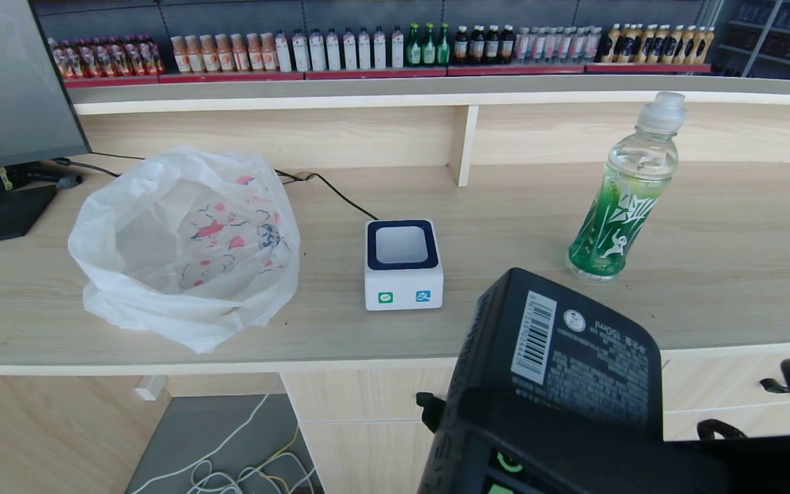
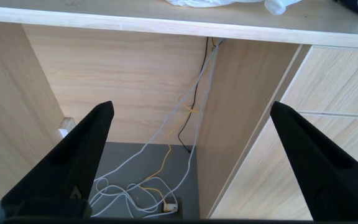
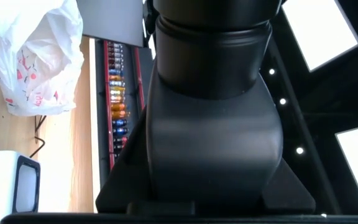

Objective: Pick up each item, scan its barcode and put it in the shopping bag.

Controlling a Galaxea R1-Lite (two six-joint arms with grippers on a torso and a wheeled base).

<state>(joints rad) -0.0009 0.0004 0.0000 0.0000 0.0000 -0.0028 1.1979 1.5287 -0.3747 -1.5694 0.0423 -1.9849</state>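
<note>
A black bottle (image 1: 573,350) with a white barcode label facing up hangs close to the head camera, over the counter's front edge and right of the scanner. My right gripper (image 1: 539,446) is shut on its lower part. In the right wrist view the black bottle (image 3: 213,118) stands between the fingers. The white scanner (image 1: 403,264) with a dark blue frame sits mid-counter. An open white shopping bag (image 1: 186,243) lies left of it. A green drink bottle (image 1: 625,192) stands upright at the right. My left gripper (image 2: 191,109) hangs open below the counter, holding nothing.
The wooden counter (image 1: 505,206) has a raised ledge behind it. A dark monitor (image 1: 11,82) stands at the far left. A black cable (image 1: 340,192) runs to the scanner. Loose cables (image 2: 148,186) lie on the floor under the counter. Drink shelves (image 1: 367,48) line the back.
</note>
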